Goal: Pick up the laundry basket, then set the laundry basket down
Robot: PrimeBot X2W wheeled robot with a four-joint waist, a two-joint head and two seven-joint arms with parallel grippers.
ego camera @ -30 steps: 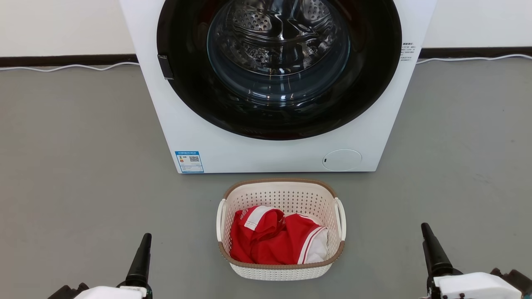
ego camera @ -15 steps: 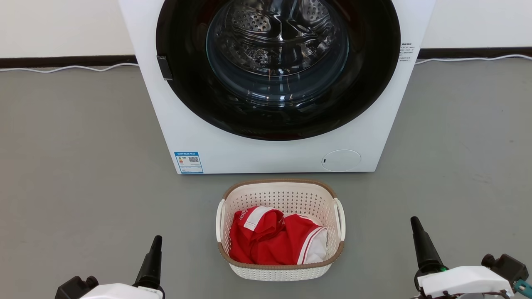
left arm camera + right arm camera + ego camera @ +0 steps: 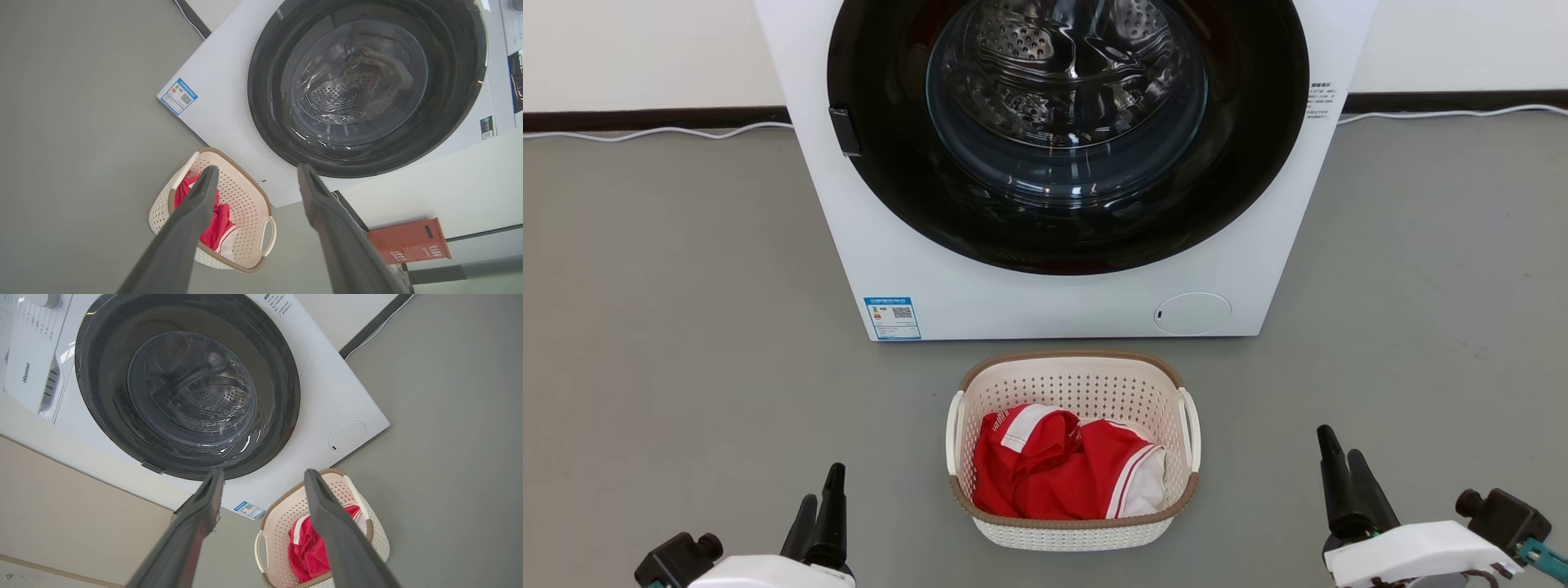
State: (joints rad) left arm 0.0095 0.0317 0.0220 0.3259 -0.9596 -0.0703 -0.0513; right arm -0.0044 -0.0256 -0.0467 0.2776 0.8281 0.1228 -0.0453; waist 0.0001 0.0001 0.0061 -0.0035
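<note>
The left gripper hovered above the grey floor with its two dark fingers spread apart and nothing between them. The right gripper was the same: fingers parted, holding nothing.

The laundry basket stood on the floor between the two grippers, off to the right of the left gripper and off to the left of the right one, clear of both. Its near end lay about level with the fingertips and the rest reached ahead of them. Neither white side handle was touched. A crumpled red garment with white stripes lay inside the basket.

Ahead of both grippers, just beyond the basket's far brown rim, stood a white front-loading washing machine, its round dark door frame and steel drum facing them. A blue-and-white label sat at the machine's lower corner, ahead of the left gripper. A white cable ran along the foot of the wall farther ahead.

In the left wrist view, one finger crossed in front of the basket, and an orange-red box stood against the wall beyond the other finger.
</note>
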